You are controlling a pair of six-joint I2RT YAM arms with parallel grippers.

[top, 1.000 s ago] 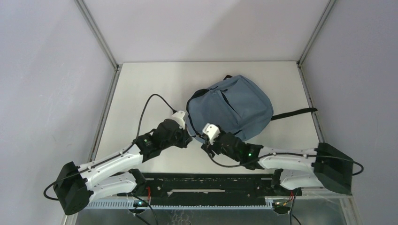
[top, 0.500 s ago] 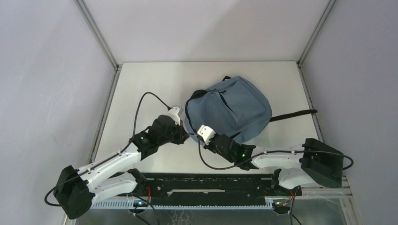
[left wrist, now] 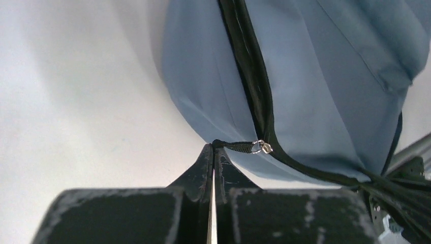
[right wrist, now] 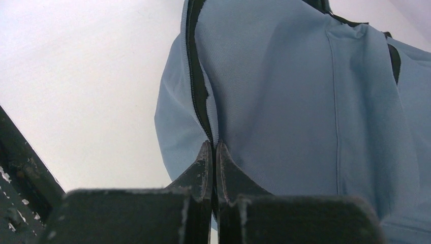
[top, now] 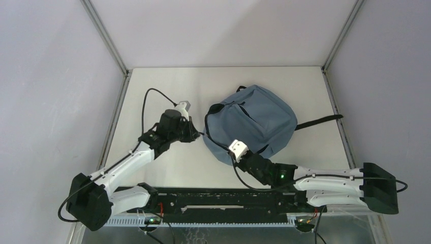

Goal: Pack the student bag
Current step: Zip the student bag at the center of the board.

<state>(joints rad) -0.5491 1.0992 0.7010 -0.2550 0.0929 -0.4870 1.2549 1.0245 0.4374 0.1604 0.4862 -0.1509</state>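
Note:
The student bag (top: 256,119) lies flat on the white table (top: 152,91), grey-blue with black zipper lines. My left gripper (top: 197,134) is at the bag's left edge. In the left wrist view that gripper (left wrist: 214,146) is shut on the black zipper pull tab (left wrist: 238,147), whose metal ring (left wrist: 262,148) joins the zipper line (left wrist: 250,71). My right gripper (top: 231,154) is at the bag's near edge. In the right wrist view it (right wrist: 214,145) is shut on the fabric beside the zipper (right wrist: 197,86).
A black strap (top: 317,122) trails right from the bag toward the table's right edge. Metal frame posts (top: 104,35) rise at the back corners. A black rail (top: 223,201) runs along the near edge between the arm bases.
The right gripper went from open to shut on the bag's near edge and shifted right. The left arm swung left and away with the zipper pull. The bag shifted slightly.

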